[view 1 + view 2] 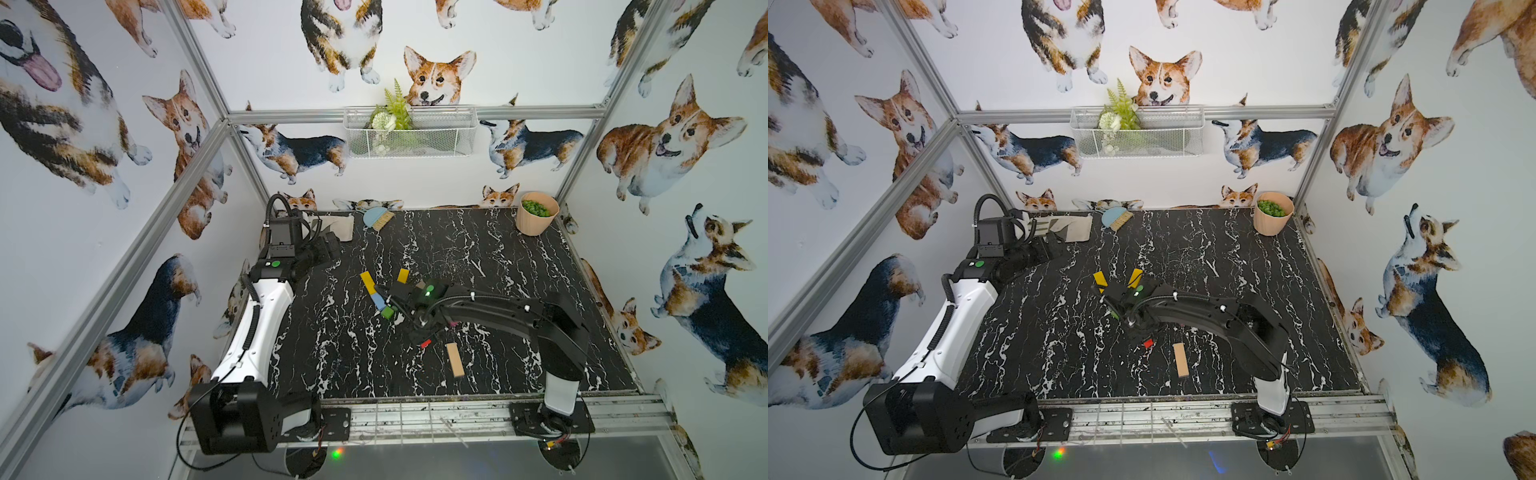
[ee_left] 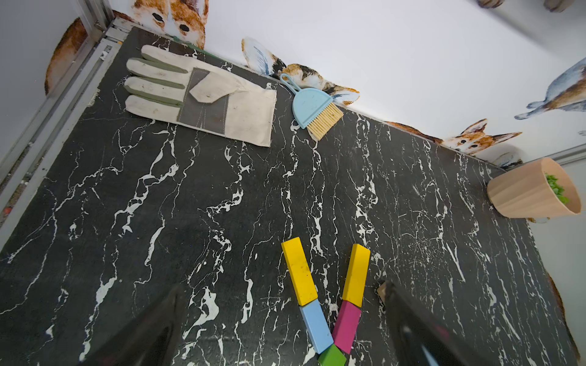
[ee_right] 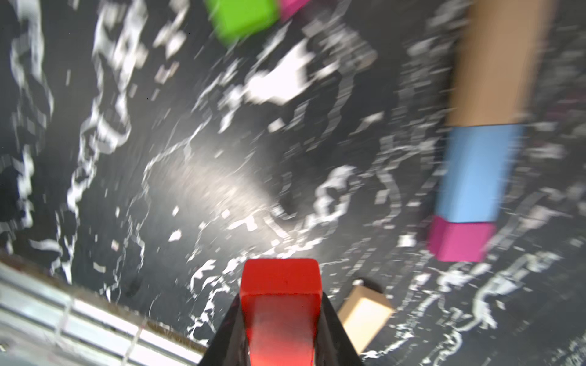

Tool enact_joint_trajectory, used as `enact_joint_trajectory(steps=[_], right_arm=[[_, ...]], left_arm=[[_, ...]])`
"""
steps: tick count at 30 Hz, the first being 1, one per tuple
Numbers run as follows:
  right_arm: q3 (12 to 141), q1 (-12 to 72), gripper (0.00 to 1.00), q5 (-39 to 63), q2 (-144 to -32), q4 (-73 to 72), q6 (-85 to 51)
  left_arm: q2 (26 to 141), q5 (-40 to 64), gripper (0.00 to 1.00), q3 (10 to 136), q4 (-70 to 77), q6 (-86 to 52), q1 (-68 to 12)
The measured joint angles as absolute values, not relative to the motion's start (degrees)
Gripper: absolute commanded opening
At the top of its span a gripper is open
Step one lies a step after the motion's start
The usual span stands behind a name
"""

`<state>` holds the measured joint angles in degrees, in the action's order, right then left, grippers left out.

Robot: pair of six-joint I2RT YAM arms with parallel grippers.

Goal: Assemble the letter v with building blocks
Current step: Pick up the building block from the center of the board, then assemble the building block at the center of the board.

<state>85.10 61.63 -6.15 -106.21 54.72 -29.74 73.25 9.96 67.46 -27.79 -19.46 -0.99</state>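
Light, stiff and smooth-painted by my reckoning, the short red wooden block (image 3: 280,279) sits clamped across its flat sides in the right claw (image 3: 280,317) over the near half of the black marbled table (image 1: 498,257), just left of the plain tan wooden bar (image 1: 455,359) — left claw (image 2: 282,286) apart, empty, far left.

I see heavy motion blur in my right wrist view; only the red block (image 3: 280,285) is sharp, a soft glare patch on the desk (image 3: 203,180) just beyond it. Both top views are bright, edges bowed.
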Motion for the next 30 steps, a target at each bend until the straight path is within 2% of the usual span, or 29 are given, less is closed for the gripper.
enact_joint_trajectory(steps=[13,19,30], right_arm=[[77.8,38.4,0.19,-3.6,-100.7,49.6,-39.8],[74.5,34.7,0.19,-2.3,-101.4,46.8,-42.9],[71.5,32.5,0.19,-2.5,-103.2,41.9,-49.4]], left_arm=[[72.8,13.4,1.0,67.1,-26.4,-19.0,-1.0],[72.8,13.8,1.0,67.1,-26.2,-19.0,-1.0],[72.8,14.6,1.0,67.1,-26.2,-19.0,-1.0]])
